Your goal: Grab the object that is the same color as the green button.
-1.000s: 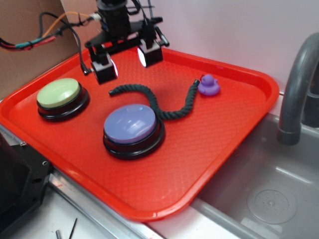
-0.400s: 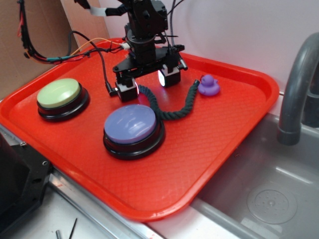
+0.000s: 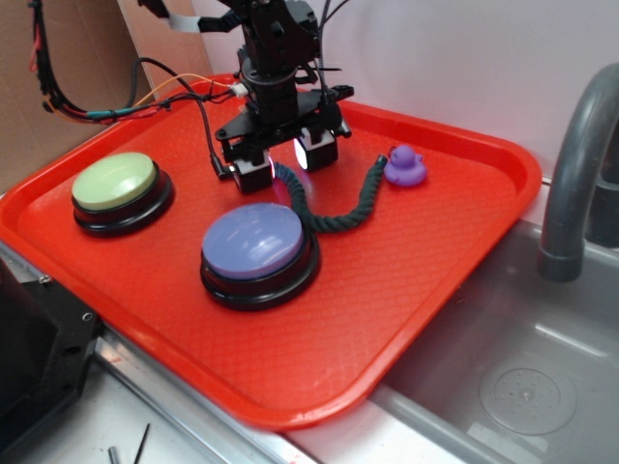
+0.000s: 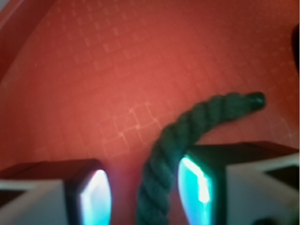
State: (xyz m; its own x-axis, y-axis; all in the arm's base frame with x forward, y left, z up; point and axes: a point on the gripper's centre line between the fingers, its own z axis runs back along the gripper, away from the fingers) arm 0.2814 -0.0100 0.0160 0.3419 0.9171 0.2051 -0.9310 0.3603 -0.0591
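The gripper (image 3: 287, 160) is low over the red tray (image 3: 435, 242), jaws apart, straddling the dark green rope (image 4: 187, 136); the rope seems to brush one finger, though blur hides contact.

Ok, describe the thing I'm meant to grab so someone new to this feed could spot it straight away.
Look at the red tray beside the sink. Behind the purple button, under the tool, a dark green twisted rope snakes across toward the little purple duck. It is the only long, bendy thing there; the green button and its purple twin are round domes, the duck small and squat.
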